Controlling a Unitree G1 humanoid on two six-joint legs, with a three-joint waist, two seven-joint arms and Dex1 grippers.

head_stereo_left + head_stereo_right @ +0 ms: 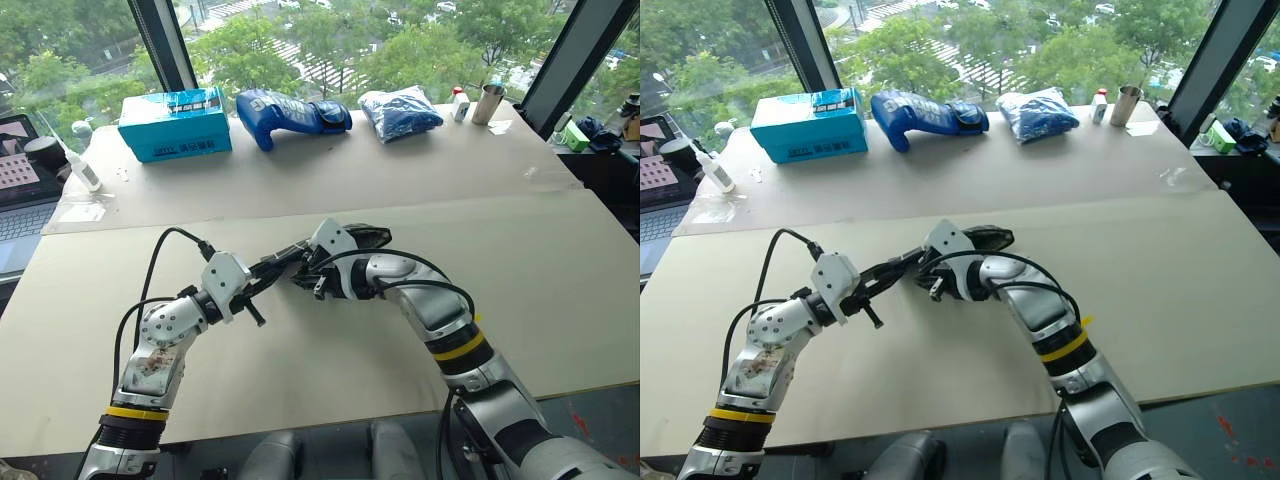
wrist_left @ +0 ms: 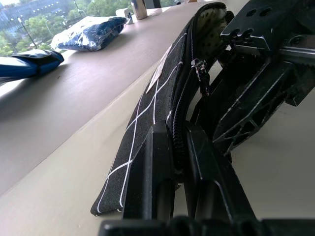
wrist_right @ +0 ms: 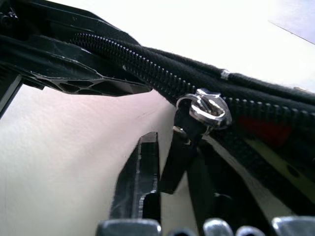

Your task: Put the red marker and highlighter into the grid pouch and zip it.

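Some print can be made out on the teal box [image 1: 176, 123] at the back of the tabletop [image 1: 560, 300], but none of it can be read (too small). The grid pouch [image 2: 162, 98] is held up just above the tabletop, one end clamped in the left pincer [image 2: 179, 162], which is pointed level toward the right arm. The right pincer [image 3: 172, 167] is angled down and closing on the zipper pull [image 3: 189, 132], with a bit of red seen through the open zip.
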